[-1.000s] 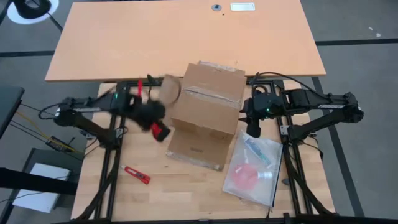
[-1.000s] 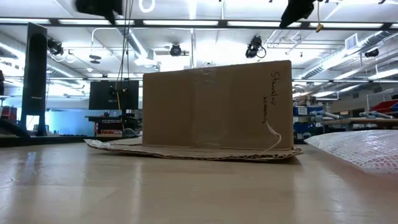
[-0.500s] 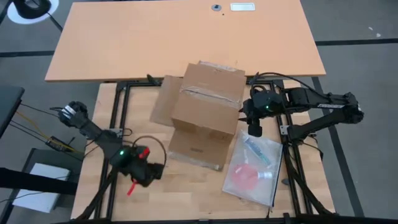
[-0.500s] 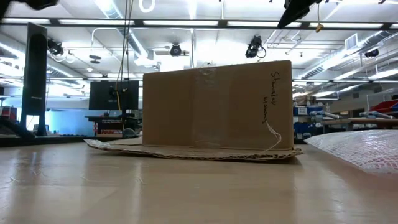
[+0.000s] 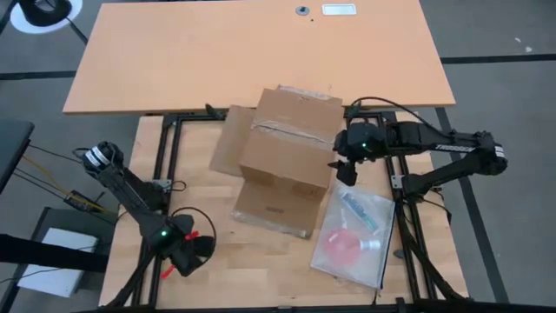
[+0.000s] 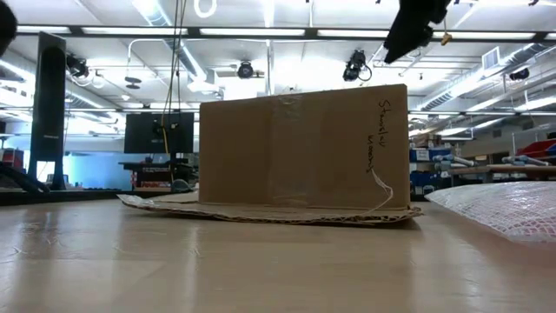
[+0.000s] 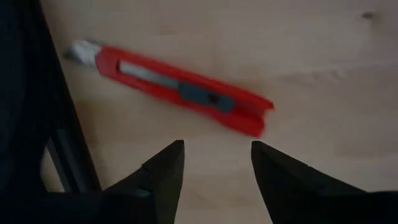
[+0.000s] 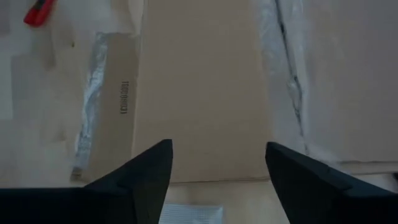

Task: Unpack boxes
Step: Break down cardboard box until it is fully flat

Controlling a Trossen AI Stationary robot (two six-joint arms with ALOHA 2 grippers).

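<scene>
Mid-surface, the box (image 5: 291, 156) is sitting taped while the left claw (image 7: 214, 165), spread, is hovering over the red cutter (image 7: 177, 90) near the left front corner; right claw (image 8: 217, 168), spread, hanging beside the box; next, grasping the cutter.

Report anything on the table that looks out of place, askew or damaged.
The cardboard carton sits skewed to the table's edges, with flaps splayed flat on the wood and its clear tape wrinkled. A red box cutter lies loose on the bare wood under the open left gripper. The clear plastic bag lies beside the carton. No visible spill or damage.
</scene>
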